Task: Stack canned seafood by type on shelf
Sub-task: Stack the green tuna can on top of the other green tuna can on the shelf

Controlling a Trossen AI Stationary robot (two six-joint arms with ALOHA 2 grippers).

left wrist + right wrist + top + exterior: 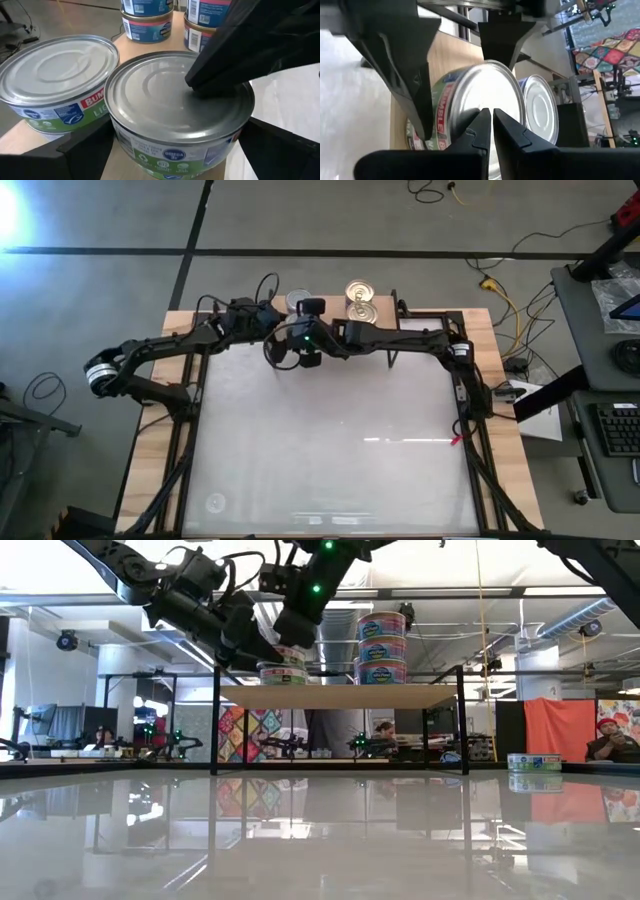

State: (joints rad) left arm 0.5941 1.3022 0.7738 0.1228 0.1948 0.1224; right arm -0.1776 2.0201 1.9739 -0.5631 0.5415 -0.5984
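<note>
Two silver-topped, green-labelled tins stand side by side at the left end of the light-wood shelf [340, 696]. My left gripper [180, 145] has its fingers wide apart on either side of the nearer tin [175, 100]. The other tin [55, 75] stands beside it. My right gripper [492, 117] is shut, its tips on the nearer tin's top. Further along the shelf, pink-labelled tins [382, 645] are stacked, showing gold pull-ring tops [360, 290] from above. My left gripper's fingers [85, 147] come level from the table's left and stand close against the nearer tin's side wall; I cannot tell whether they touch it. My right gripper presses its shut fingertips [215, 82] on the tin's silver top [485, 95], near the rim, slanting down from the table's near right. The tin stands upright on another tin.
The shelf stands at the table's far edge on thin black legs [215, 725]. The white table top [330, 440] spreads out toward the near edge. One more tin [533, 762] stands low at the right in the low view. People sit in the room behind.
</note>
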